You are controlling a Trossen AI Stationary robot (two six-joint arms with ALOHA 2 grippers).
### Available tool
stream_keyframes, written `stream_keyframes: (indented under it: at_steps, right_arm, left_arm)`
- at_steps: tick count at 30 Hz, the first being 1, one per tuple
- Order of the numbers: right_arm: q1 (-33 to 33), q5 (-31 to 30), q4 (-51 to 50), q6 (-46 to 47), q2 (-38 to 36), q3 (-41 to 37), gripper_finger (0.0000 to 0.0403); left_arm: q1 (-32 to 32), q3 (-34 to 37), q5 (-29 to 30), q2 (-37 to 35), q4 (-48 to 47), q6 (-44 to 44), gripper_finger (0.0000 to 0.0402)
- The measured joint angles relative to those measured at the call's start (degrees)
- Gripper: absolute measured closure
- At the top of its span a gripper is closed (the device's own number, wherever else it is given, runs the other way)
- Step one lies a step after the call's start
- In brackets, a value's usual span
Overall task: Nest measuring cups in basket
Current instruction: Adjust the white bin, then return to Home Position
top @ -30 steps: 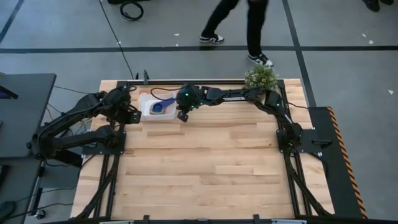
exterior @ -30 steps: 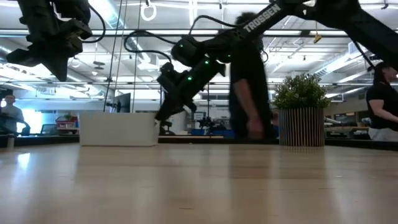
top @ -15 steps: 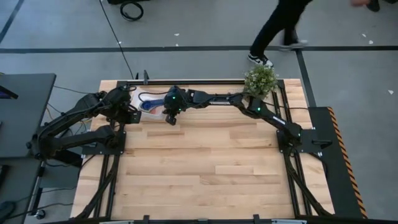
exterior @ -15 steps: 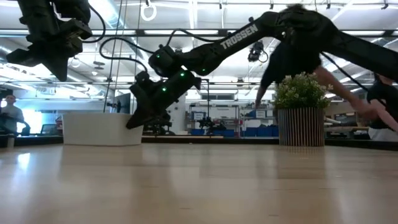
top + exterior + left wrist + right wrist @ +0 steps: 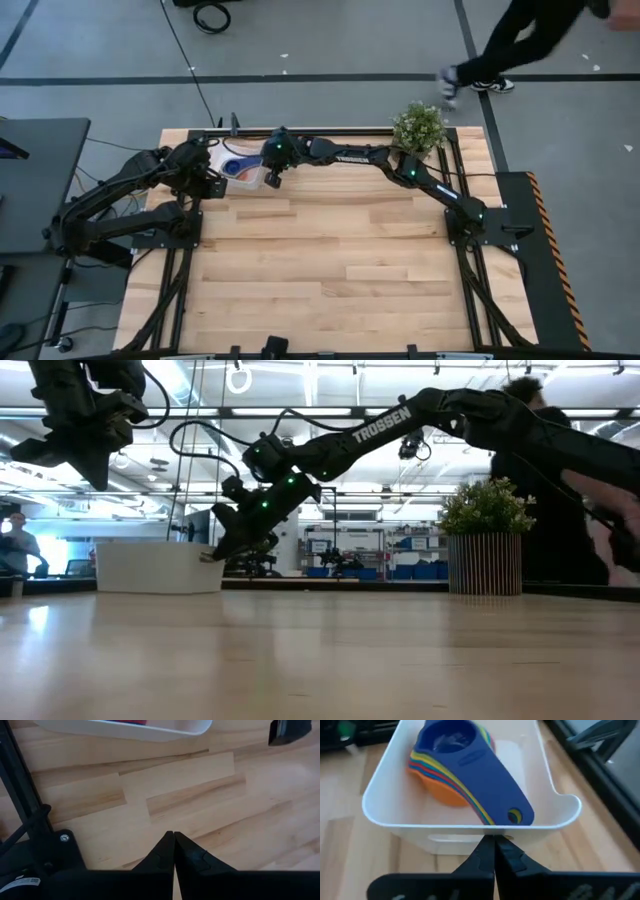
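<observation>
Wooden tabletop (image 5: 330,260): right fingers (image 5: 492,851), together, sit just beside the basket (image 5: 470,827) holding nested cups (image 5: 465,775); left fingers (image 5: 173,851) together.

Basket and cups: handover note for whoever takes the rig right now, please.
Right gripper: fingers shut, empty, at the near wall of the basket, at the table's far left.
Left gripper: shut, empty, raised beside the basket, waiting.
Measuring cups: one nested stack inside the basket, dark blue on top, orange at the bottom, handles fanned toward one corner.
Done: the cups visible sit stacked in the basket; none show loose on the table.
Left: probably only backing the right arm off; the count of seven cannot be confirmed from the stack.
</observation>
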State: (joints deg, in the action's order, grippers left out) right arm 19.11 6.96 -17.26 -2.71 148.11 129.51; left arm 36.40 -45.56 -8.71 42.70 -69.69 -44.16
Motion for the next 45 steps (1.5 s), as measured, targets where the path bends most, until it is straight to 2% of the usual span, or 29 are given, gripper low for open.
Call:
stream_keyframes:
  at_steps: [4,8,19,26,34,38,45]
  right_arm:
    - [0.5,-3.0,2.5,-0.1,0.0,0.0,0.0403]
    - [1.0,-3.4,5.4,-0.1,0.0,0.0,0.0403]
    - [1.0,-7.2,2.3,-5.0,-1.6,-0.1,0.0403]
    - [-0.5,-9.6,-5.8,-11.5,-11.4,0.0,0.0403]
    - [-2.2,-16.4,-13.4,-15.0,-23.8,0.0,0.0403]
    - [-2.9,-18.0,-17.7,-15.0,-28.8,0.0,0.0403]
    - [-3.9,-19.4,-24.1,-15.5,-36.9,0.0,0.0397]
  left_arm:
    - [0.0,0.0,0.0,0.0,0.0,0.0,0.0388]
    - [0.0,0.0,0.1,0.0,0.0,0.0,0.0388]
    - [0.0,0.0,1.0,0.0,0.0,1.5,0.0388]
    - [0.0,0.0,2.4,-0.1,1.1,4.3,0.0388]
    - [0.0,-0.9,0.8,-0.4,10.4,11.2,0.0388]
    - [0.0,-4.3,0.3,-0.4,12.8,15.3,0.0388]
    - [0.0,-14.6,0.2,-0.5,12.8,25.2,0.0388]
